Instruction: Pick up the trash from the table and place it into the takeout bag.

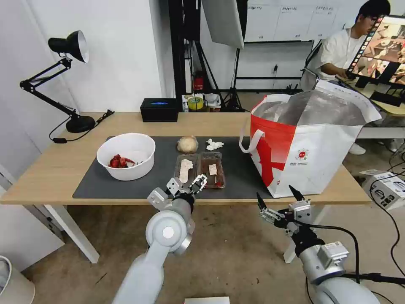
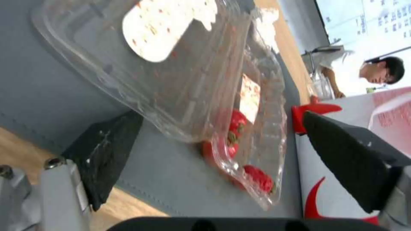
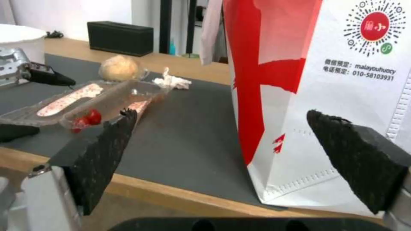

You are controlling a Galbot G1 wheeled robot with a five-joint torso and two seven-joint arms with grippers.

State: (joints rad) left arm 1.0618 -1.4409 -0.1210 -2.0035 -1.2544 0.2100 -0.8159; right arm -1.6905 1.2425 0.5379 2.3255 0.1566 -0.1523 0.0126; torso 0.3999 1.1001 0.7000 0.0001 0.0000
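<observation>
both end effectors, left (image 1: 188,184) and right (image 1: 276,202), gape apart at the table's (image 1: 50,173) near edge, left facing the clamshell tray (image 1: 200,169).

The left gripper (image 1: 186,184) is held out in front with its two black fingers (image 2: 100,154) spread wide apart, and the right gripper (image 1: 278,202) sits higher and off to the side, its arm bent, with its pointy fingers (image 3: 100,154) wide apart too
</observation>
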